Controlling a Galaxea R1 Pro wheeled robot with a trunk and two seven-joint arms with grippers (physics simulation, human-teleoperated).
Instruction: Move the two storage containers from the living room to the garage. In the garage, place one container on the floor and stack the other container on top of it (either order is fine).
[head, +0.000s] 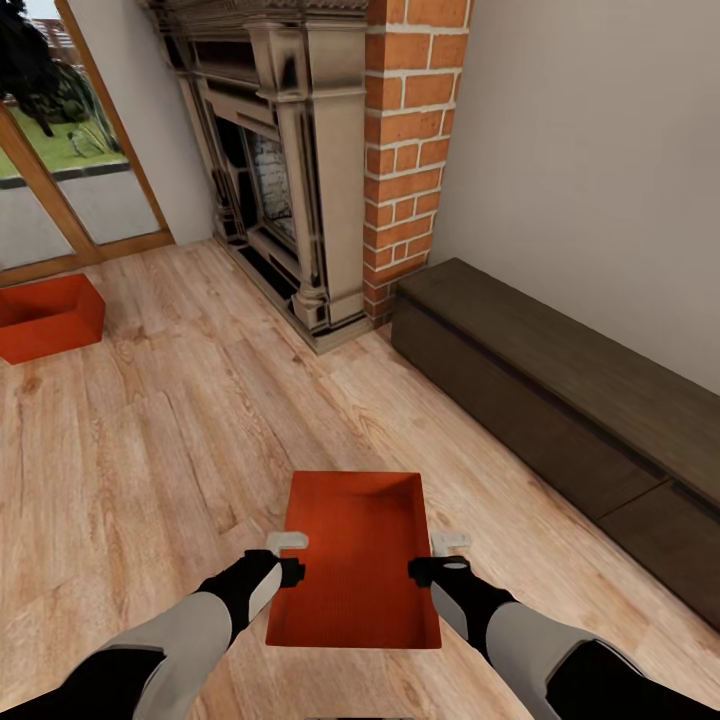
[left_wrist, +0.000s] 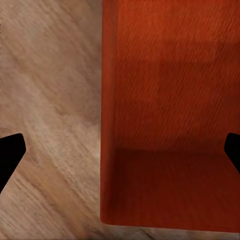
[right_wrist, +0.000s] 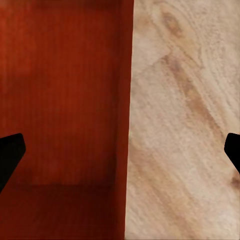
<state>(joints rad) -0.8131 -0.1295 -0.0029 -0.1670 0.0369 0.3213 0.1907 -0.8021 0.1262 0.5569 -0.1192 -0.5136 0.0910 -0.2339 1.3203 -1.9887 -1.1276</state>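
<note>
Living room (head: 200, 400): light wood-plank floor, brick-and-stone fireplace (head: 300, 170) ahead, long dark wooden bench (head: 560, 400) along the wall at right, glass doors at far left. Near storage container (head: 358, 560) on the planks directly in front, open top up, empty. Left gripper (head: 288, 556) straddling its left wall, right gripper (head: 445, 556) straddling its right wall; in each wrist view (left_wrist: 165, 125) (right_wrist: 65, 110) fingers spread wide, one over the inside, one over the floor, no contact visible. Second storage container (head: 45, 318) far left, cut off by the frame edge.
</note>
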